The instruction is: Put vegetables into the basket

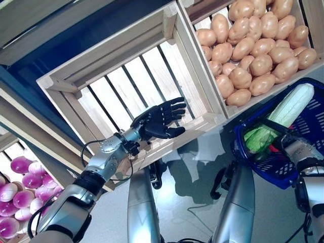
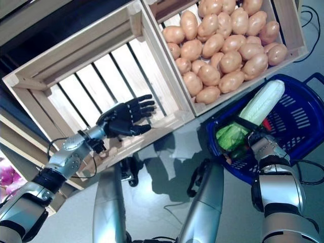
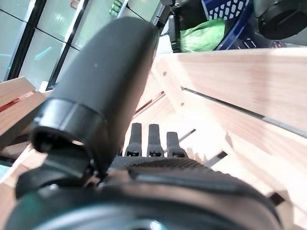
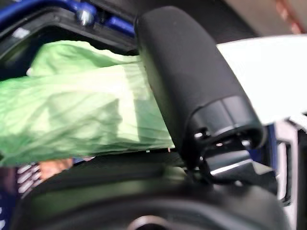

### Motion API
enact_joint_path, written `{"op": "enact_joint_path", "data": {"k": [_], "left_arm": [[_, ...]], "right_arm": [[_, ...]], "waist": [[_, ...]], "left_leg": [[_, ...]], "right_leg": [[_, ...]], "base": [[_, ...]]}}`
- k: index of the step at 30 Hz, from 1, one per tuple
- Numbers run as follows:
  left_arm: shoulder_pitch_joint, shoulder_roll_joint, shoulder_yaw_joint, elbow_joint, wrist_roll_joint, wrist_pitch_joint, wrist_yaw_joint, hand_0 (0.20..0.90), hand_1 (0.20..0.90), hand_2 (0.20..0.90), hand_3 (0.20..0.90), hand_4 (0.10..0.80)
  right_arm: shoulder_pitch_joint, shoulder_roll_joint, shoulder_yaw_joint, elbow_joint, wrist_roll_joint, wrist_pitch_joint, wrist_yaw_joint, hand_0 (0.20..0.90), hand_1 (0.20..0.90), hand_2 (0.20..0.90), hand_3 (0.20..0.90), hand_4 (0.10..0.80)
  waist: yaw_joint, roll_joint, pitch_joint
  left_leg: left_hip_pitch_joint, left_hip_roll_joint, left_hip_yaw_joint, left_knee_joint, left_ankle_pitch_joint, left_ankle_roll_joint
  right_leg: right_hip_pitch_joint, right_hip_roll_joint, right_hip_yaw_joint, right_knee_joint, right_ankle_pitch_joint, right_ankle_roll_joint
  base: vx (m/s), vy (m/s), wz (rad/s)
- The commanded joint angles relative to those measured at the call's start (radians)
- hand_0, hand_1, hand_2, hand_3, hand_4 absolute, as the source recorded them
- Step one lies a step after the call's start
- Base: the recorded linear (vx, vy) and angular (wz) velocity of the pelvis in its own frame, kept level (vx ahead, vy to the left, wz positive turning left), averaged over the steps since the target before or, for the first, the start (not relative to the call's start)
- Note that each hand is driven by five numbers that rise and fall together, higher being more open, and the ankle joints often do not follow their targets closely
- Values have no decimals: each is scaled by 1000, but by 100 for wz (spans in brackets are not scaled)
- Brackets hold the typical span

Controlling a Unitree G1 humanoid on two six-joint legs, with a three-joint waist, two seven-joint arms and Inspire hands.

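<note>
A long cabbage [image 1: 283, 115], white at the stalk end and green at the leafy end, lies slantwise in the blue basket [image 1: 314, 126], its pale end lying within the rim, toward the crate of potatoes [image 1: 253, 45] just beyond. Its green leaves sit low in the basket, right against the right hand [image 2: 260, 142], whose dark thumb crosses the leaves in the right wrist view; the black band over the cabbage in the eye views is that same thumb. Whether that hand grips the cabbage or nothing is hard to read, since its fingers are hidden behind the leaves and the basket's wall. A bit of red shows inside the basket beside the leaves, too small to name, and the right wrist view also catches something orange-brown under the leaves. The potato crate is heaped with tan potatoes and cut off at the top edge of both eye views. Next to it stands an empty wooden slatted crate [image 1: 126, 76], and the left hand [image 1: 161, 120] hovers over its front part with fingers spread and straight, thumb apart, holding nothing. Its wrist view shows the fingers lying above the pale slats. At the lower left a crate of purple-and-white onions [image 1: 20, 197] is only partly in view.
</note>
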Motion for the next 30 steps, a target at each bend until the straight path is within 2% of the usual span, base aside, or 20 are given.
{"op": "enact_joint_path", "data": {"k": [1, 5, 13, 19, 22, 24, 25, 26, 30], "left_arm": [[-69, 5, 17, -99, -95, -80, -33, 900, 900, 900, 900, 800], [-60, 0, 19, -118, -93, -62, -42, 900, 900, 900, 900, 800], [-41, -5, 21, -118, -91, -59, -42, 900, 900, 900, 900, 800], [-25, -2, 38, -117, -106, -54, -36, 900, 900, 900, 900, 800], [-4, -18, 47, -113, -98, -55, -30, 900, 900, 900, 900, 800], [10, -26, 49, -108, -73, -65, 8, 900, 900, 900, 900, 800], [14, -27, 52, -102, -75, -69, 20, 900, 900, 900, 900, 800], [19, -36, 63, -93, -63, -66, 35, 900, 900, 900, 900, 800], [54, -45, 94, -100, -2, -45, 78, 900, 900, 900, 900, 800]], "right_arm": [[41, -67, -54, 49, 84, -3, -62, 900, 900, 900, 900, 800], [86, -62, -87, 67, 105, 52, -72, 900, 900, 900, 900, 800], [125, -40, -92, 75, 105, 102, -55, 900, 900, 900, 900, 800], [158, -36, -93, 70, 52, 91, -34, 900, 900, 900, 900, 800], [172, -4, -104, 41, 105, -17, -67, 900, 900, 900, 900, 800], [183, 35, -119, -8, 145, -119, -115, 900, 900, 900, 900, 800], [190, 49, -126, -26, 149, -149, -130, 900, 900, 900, 900, 800], [210, 88, -145, -64, 154, -224, -164, 900, 900, 900, 900, 800], [268, 212, -173, -235, 187, -370, -283, 900, 900, 900, 900, 800]], "waist": [[6, 0, -108], [5, -9, -122], [3, -17, -144], [7, -27, -162], [10, -32, -174], [11, -36, -181], [11, -38, -182], [10, -43, -194], [13, -61, -226]], "left_leg": [[71, 20, 6, 89, -213, -42], [76, 16, 4, 87, -213, -36], [118, 21, 13, 25, -185, -31], [207, 35, 26, -93, -141, -28], [274, 43, 40, -186, -108, -29], [327, 50, 66, -289, -45, -18], [348, 53, 74, -314, -37, -17], [390, 58, 90, -372, -15, -13], [507, 53, 111, -540, 58, -11]], "right_leg": [[3, 26, 17, -25, 66, 5], [5, 37, 19, -31, 72, 5], [50, 57, 16, -97, 94, 9], [140, 70, 11, -218, 127, 12], [204, 76, 2, -298, 149, 13], [255, 83, -14, -384, 199, 5], [273, 83, -18, -402, 204, 7], [311, 83, -31, -444, 220, 8], [429, 95, -57, -568, 264, 15]], "base": [[0, 0, 0], [0, 0, 0], [12, 15, 0], [49, 20, 0], [57, 62, -7], [-26, 60, -20], [-12, 56, -13], [68, 54, -9], [76, 53, -11]]}}
